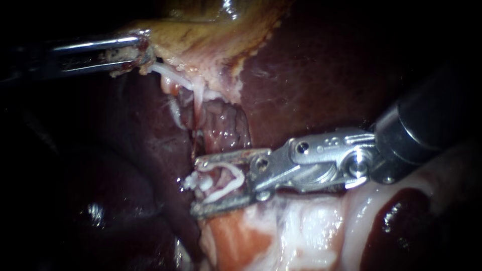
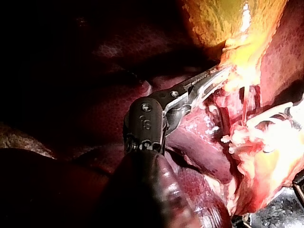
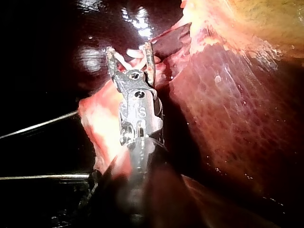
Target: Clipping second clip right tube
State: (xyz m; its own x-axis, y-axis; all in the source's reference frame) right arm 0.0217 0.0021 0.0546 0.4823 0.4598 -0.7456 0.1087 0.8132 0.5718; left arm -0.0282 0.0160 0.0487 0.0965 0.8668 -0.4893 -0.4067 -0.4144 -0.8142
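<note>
White clip is seated between the spread jaws of the right instrument, with one leg held against each jaw. Tube is seen as pink tissue inside the clip's loop, not yet squeezed. Which tube it is cannot be told. Above the clip, the strand is traced up to the yellow gallbladder. Up and to the left of the clip, the gallbladder's edge is pinched by the left instrument, its jaws pressed onto the tissue. Dark liver is noted above and right of the clip. Pale tissue is noted just below the clip.
</note>
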